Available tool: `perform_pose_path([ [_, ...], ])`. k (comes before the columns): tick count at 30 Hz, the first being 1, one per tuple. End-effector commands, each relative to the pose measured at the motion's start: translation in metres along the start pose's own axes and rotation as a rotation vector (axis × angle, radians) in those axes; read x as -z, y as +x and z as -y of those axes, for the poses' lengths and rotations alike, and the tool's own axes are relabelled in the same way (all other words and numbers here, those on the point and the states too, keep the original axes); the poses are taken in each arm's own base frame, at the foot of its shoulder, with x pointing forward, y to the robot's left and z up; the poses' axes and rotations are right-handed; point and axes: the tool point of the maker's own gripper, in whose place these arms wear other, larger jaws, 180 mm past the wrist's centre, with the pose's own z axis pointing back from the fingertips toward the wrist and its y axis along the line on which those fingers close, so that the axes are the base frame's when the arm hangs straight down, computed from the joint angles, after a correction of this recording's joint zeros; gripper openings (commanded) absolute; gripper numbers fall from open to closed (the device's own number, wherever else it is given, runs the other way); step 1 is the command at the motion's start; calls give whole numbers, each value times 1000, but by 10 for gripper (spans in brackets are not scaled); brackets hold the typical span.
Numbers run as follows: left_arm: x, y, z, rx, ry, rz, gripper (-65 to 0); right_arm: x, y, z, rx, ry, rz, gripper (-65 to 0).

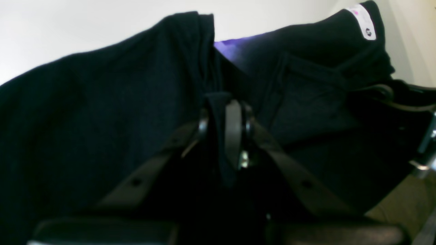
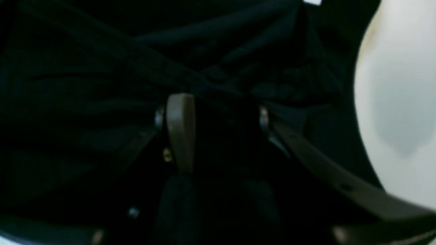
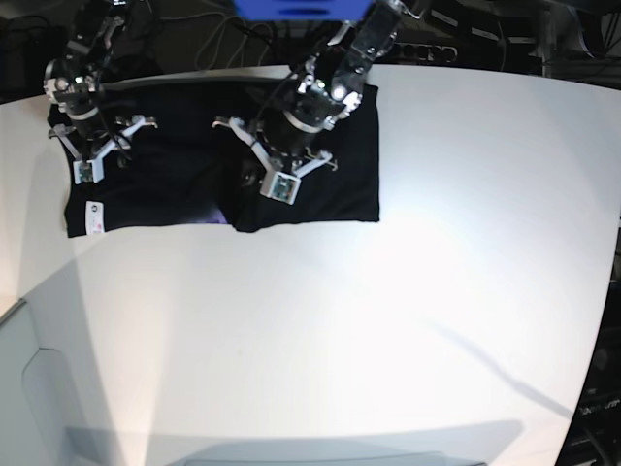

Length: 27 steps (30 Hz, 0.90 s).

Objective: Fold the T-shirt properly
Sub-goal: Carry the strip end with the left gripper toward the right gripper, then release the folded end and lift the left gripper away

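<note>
Left gripper (image 1: 227,112) pinches a T-shirt (image 3: 184,175) fold; right gripper (image 2: 213,117) part open around dark, blurred cloth.

Base view: bright glare on the white table (image 3: 408,291), long shadows along its lower edge, curved fisheye edges.
Right wrist view: dim, blurred, black cloth (image 1: 102,119) faintly creased.
</note>
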Motion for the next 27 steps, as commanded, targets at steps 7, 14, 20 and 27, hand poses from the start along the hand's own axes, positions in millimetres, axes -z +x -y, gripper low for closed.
perform_pose_path([
  [7, 8, 4, 21, 37, -57, 6, -650, -2, -2, 1, -28, 6, -15, -407],
  [14, 8, 4, 22, 37, -59, 6, -637, -2, -2, 1, -28, 6, -15, -407],
  [20, 6, 9, 23, 34, -62, 20, -368, -2, -2, 0, -26, 6, -15, -407],
  [27, -31, 53, 18, 63, -70, 163, -320, -2, -2, 1, -28, 6, -15, -407],
])
